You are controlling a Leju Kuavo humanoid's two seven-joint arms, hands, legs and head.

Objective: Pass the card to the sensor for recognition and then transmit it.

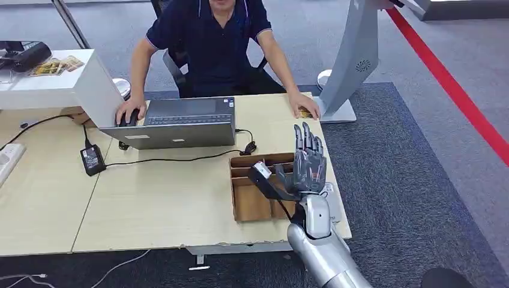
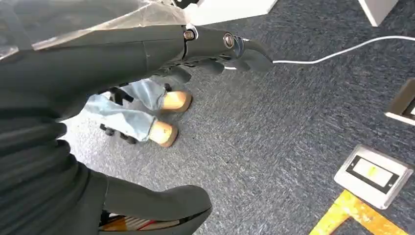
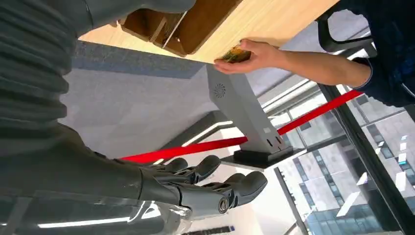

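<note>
My right hand (image 1: 308, 161) is up over the edge of the wooden tray (image 1: 252, 204), fingers straight and spread, thumb out, nothing in it, so I judge I haven't picked up a card yet. The card (image 1: 305, 113) sits under the person's hand (image 1: 304, 107) at the foot of the grey sensor stand (image 1: 354, 60), while my left hand (image 2: 215, 49) hangs over the carpet, holding nothing. Taking, scanning and passing on all remain.
</note>
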